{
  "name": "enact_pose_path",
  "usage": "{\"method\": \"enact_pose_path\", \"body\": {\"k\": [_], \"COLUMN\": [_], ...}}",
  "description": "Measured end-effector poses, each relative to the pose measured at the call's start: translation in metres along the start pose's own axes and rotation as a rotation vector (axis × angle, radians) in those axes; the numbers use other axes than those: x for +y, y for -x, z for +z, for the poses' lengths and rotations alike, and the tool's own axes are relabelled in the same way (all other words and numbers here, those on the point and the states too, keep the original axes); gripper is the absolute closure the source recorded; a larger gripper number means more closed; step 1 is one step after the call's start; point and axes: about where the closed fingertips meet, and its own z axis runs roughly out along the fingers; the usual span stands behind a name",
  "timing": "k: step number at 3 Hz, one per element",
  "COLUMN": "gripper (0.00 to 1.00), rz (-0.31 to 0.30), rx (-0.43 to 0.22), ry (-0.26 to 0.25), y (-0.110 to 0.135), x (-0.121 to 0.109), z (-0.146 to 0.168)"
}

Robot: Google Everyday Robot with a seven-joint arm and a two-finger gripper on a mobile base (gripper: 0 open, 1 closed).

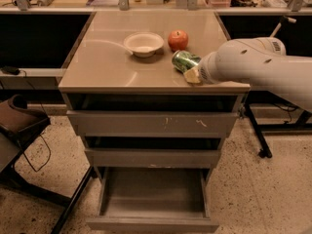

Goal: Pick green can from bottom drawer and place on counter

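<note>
The green can (pixel 183 60) lies tilted on the beige counter (pixel 107 65), near its right front part. My gripper (pixel 191 73) reaches in from the right on the white arm (pixel 258 67) and sits right against the can's near side. The bottom drawer (pixel 153 199) is pulled open and shows an empty tray.
A white bowl (pixel 143 44) and a red apple (pixel 178 39) stand on the counter just behind and left of the can. Two upper drawers (pixel 151 123) are partly open. A dark chair (pixel 19 126) is at the left, and a stand leg (pixel 256 130) at the right.
</note>
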Motion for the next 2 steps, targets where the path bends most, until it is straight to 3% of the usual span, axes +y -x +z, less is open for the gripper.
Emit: {"method": "enact_pose_path", "body": {"k": [1,2], "gripper": [0.00,0.00], "rz": [0.000,0.000], "rx": [0.000,0.000], "ry": [0.000,0.000], "y": [0.0000,0.0000], "x": [0.0000,0.0000], "z": [0.0000,0.0000]}}
